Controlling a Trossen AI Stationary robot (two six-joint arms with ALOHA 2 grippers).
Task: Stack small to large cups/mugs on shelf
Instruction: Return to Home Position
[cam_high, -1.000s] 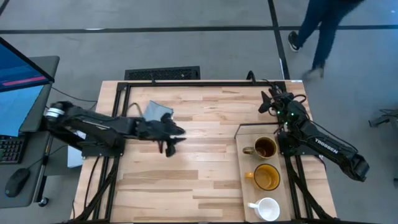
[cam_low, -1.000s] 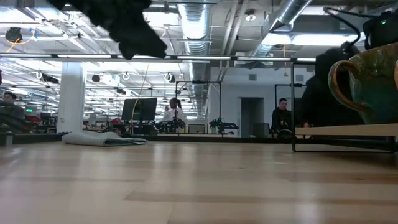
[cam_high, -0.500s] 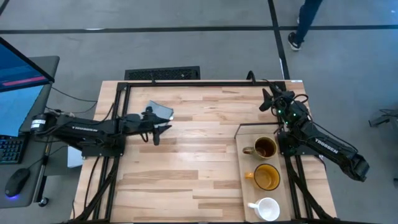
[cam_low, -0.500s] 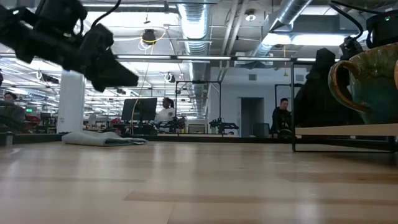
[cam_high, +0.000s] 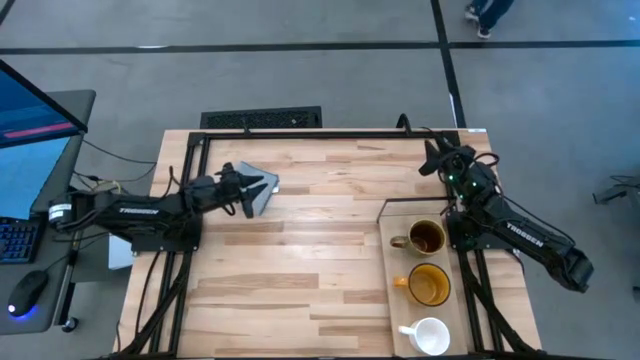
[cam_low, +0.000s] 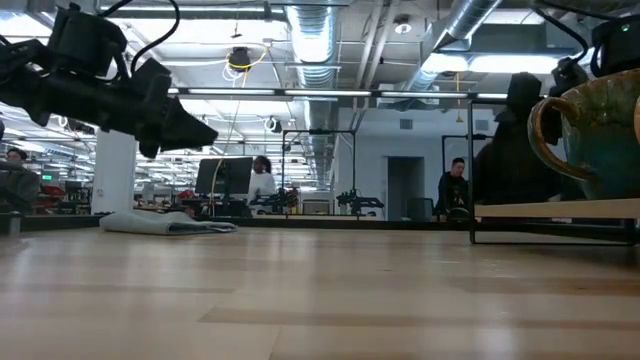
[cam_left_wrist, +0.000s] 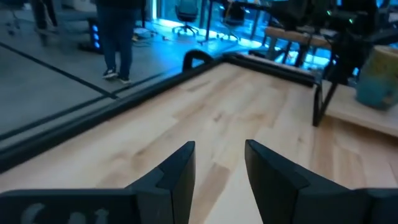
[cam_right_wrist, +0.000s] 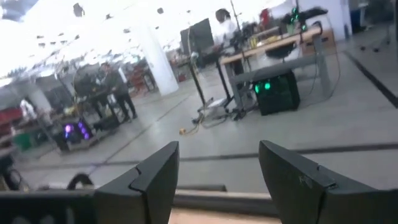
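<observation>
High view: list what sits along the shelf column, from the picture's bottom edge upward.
white mug → yellow-orange mug → dark brown mug, all on the shelf → right gripper, past the shelf's far end.

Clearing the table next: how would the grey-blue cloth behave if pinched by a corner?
Probably floppy: the cloth, near the left tool, lies low and folded, so it should drape. It looks thin, so likely light.

The low view's edge cuts the dark mug (cam_low: 597, 125), and the left gripper (cam_high: 248, 196) covers part of the cloth (cam_high: 266, 183).
</observation>
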